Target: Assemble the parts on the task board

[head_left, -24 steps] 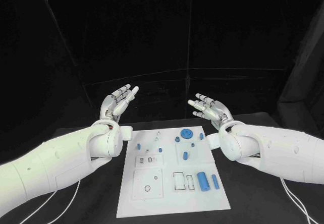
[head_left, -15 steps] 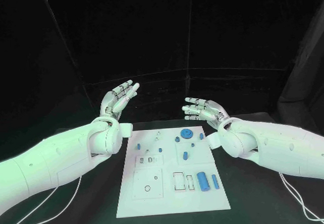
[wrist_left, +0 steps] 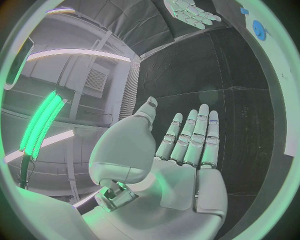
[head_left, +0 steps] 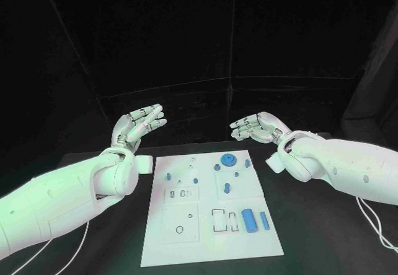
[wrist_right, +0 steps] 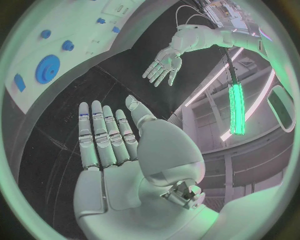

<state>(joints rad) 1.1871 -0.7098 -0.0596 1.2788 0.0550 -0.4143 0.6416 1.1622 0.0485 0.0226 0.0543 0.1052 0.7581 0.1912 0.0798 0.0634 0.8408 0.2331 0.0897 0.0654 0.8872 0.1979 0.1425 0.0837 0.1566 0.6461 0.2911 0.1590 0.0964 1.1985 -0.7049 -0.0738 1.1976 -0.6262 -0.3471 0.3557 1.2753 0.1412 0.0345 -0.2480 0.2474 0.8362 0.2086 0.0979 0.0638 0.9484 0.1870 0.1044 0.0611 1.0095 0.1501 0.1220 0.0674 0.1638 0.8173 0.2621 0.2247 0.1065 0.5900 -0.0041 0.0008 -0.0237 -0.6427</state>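
The white task board [head_left: 210, 248] lies in the middle of the black table. Small blue parts sit on it: a round gear-like disc [head_left: 228, 160] near its far edge, a large cylinder [head_left: 249, 221] and a slimmer peg [head_left: 264, 221] at the near right. My left hand [head_left: 139, 126] is raised beyond the board's far left corner, fingers apart, holding nothing. My right hand [head_left: 257, 127] hovers past the far right corner, also empty with fingers apart. The left wrist view shows the left palm [wrist_left: 187, 150] flat and bare; the right wrist view shows the right palm [wrist_right: 109, 150] likewise, with the blue disc [wrist_right: 47, 68] on the board.
Black table [head_left: 329, 230] surface runs around the board on both sides. White cables [head_left: 378, 233] trail off each arm near the table's sides. Black curtains close off the back.
Both hands have tipped forward, with fingers bending over a little. The right hand has drawn slightly toward the right. The parts on the board have not moved.
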